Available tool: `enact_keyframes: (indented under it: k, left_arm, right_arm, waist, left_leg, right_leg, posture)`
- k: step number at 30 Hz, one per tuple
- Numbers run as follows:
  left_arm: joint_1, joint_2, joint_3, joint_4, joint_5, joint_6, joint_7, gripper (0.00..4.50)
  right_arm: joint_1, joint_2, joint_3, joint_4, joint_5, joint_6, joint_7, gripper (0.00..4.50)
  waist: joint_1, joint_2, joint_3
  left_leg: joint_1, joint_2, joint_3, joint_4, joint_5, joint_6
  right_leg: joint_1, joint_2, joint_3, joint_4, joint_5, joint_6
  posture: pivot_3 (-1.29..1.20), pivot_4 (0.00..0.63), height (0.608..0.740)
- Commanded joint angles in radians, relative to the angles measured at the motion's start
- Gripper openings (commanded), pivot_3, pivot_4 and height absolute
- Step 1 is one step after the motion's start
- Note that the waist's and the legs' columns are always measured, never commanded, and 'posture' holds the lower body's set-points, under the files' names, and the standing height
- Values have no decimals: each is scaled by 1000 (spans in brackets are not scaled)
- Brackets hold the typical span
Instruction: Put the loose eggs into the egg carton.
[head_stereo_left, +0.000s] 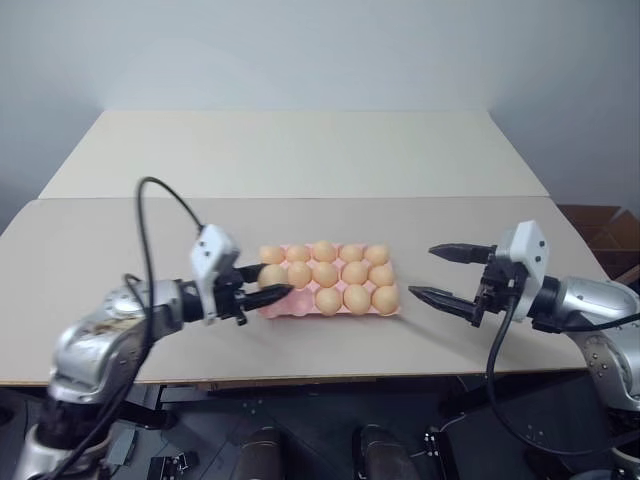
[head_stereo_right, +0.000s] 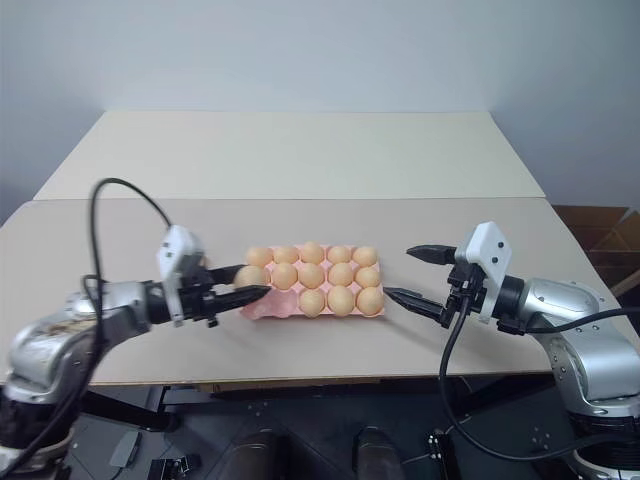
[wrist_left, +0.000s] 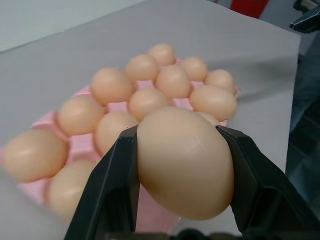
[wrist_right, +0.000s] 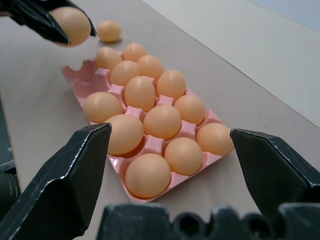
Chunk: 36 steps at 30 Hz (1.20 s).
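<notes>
Your left pincer (wrist_left: 180, 200) grips a smooth tan-orange egg (wrist_left: 184, 161); your right pincer (head_stereo_left: 443, 273) gapes empty. Ease it over the pink moulded carton's (wrist_right: 150, 144) nearest free cup, then release gently.

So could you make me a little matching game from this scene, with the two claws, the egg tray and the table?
Things:
1. left gripper
2. right gripper
3. egg carton
4. table

Descriptions:
a. pink
b. open, holding nothing
c. pale beige
d. shut on an egg

Pairs: 1-d, 2-b, 3-a, 4-c
</notes>
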Motion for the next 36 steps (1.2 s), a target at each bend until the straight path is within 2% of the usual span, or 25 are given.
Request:
enact_keyframes:
  k: [1,6,8,13,17,20,24,26,28,31,36]
  left_arm:
    - [-59,-15,-66,26,46,3,12,2362]
    - [-71,-19,-89,36,63,-8,-11,4012]
    - [-67,-4,-72,14,51,-6,-29,4468]
    - [-43,46,12,-48,52,-43,-38,4468]
    - [11,99,164,-34,34,-89,-63,4468]
    - [136,168,298,8,50,-189,-161,4468]
    - [279,201,488,73,29,-315,-275,4468]
    - [393,247,597,95,22,-326,-375,4468]
    - [486,242,692,102,-4,-342,-428,4468]
    - [587,203,786,78,-38,-328,-424,4468]
    - [648,147,806,10,-35,-349,-356,4468]
  right_arm:
    - [-11,-8,-17,-27,11,-2,-10,4500]
    - [0,-10,-28,-43,19,6,-20,4500]
    - [6,-7,-34,-51,24,11,-29,4500]
    - [19,-7,-37,-63,31,11,-39,4500]
    - [20,-12,-33,-65,38,9,-34,4500]
    - [20,-16,-31,-55,37,0,-19,4500]
    - [15,-25,-24,-41,36,-11,17,4500]
    - [15,-27,-23,-35,38,-16,36,4500]
    - [5,-26,-20,-22,45,-2,44,4500]
    - [4,-30,-17,-9,45,-7,71,4500]
    - [10,-36,-29,11,37,-14,95,4500]
  waist:
    - [-3,0,0]
    - [-7,0,0]
    - [-7,0,0]
    - [-8,0,0]
    - [-11,0,0]
    - [-20,0,0]
    - [-20,0,0]
    - [-20,0,0]
    - [-20,0,0]
    - [-17,0,0]
    - [-4,0,0]
  left_leg:
    - [0,0,0,0,0,0]
    - [0,0,-1,0,0,0]
    - [0,0,-1,0,0,0]
    - [0,0,-1,0,0,0]
    - [1,1,-1,0,0,0]
    - [1,1,-1,0,0,0]
    - [1,2,0,-1,0,0]
    - [1,2,0,-1,0,0]
    - [1,3,1,-1,0,0]
    - [1,3,2,-1,0,0]
    - [1,4,2,0,0,0]
  right_leg:
    - [0,0,0,0,0,0]
    - [0,1,0,0,0,0]
    - [0,0,0,0,0,0]
    - [0,0,0,0,0,0]
    - [0,0,0,1,0,0]
    - [0,1,0,1,0,0]
    - [-1,0,-1,1,-1,0]
    - [-1,0,-1,1,-1,-1]
    - [-1,0,-1,1,-2,-2]
    - [-1,0,-1,1,-6,-6]
    - [-1,-1,-1,1,-7,-7]
  posture:
    - [0,150,740]
    - [0,150,740]
    - [0,150,740]
    - [0,150,740]
    - [0,150,740]
    - [0,150,740]
    - [0,150,740]
    - [0,150,740]
    - [0,150,740]
    - [0,150,740]
    - [0,150,740]
